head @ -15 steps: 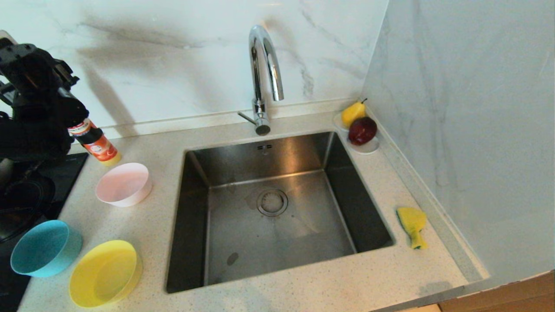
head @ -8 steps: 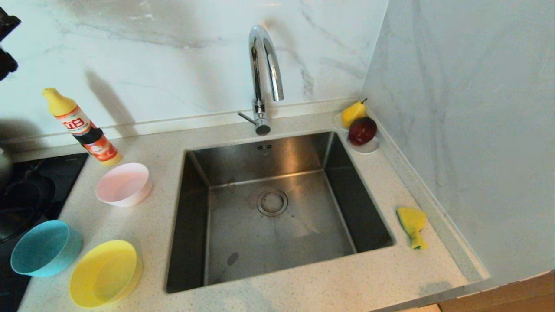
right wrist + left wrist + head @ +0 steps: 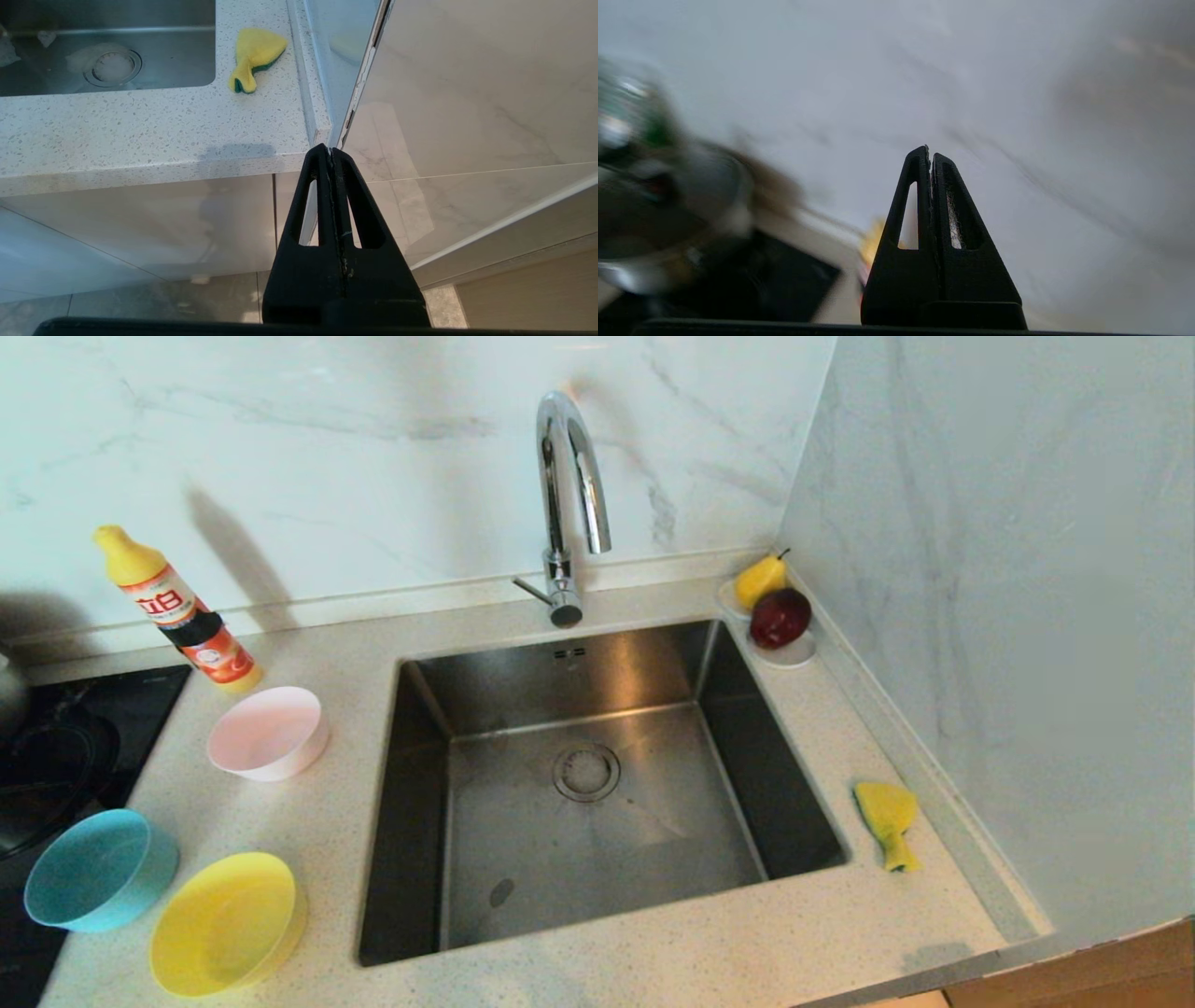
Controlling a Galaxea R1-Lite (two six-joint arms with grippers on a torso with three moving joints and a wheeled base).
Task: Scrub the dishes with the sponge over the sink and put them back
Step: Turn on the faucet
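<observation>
Taking the sink (image 3: 597,784) as the landmark and going left to right: the blue bowl (image 3: 98,868) sits farthest to its left, partly on the dark hob (image 3: 56,756), with the yellow bowl (image 3: 227,922) beside it nearer the sink's front left corner. The pink bowl (image 3: 268,732) stands just left of the sink, in front of the soap bottle (image 3: 177,611) by the wall. The tap (image 3: 569,495) rises behind the sink. At the sink's back right corner a saucer (image 3: 789,653) carries a pear (image 3: 761,579) and a red fruit (image 3: 780,616). The sponge (image 3: 887,821) lies crumpled on the worktop (image 3: 653,952) just right of the sink.

The left hand (image 3: 930,154) is out of the head view, its fingers pressed together on nothing, pointed at the wall. The right hand (image 3: 331,151) hangs higher than the worktop, out past its front edge, also pressed together and empty.

No bowl is held, so the job looks either unstarted or between steps. To do it well, one hand should spread wide before it comes down over the sponge, pinching its thicker part rather than the folded tip. The other should grip a bowl by its rim and hold it steady above the sink, not over the worktop.
</observation>
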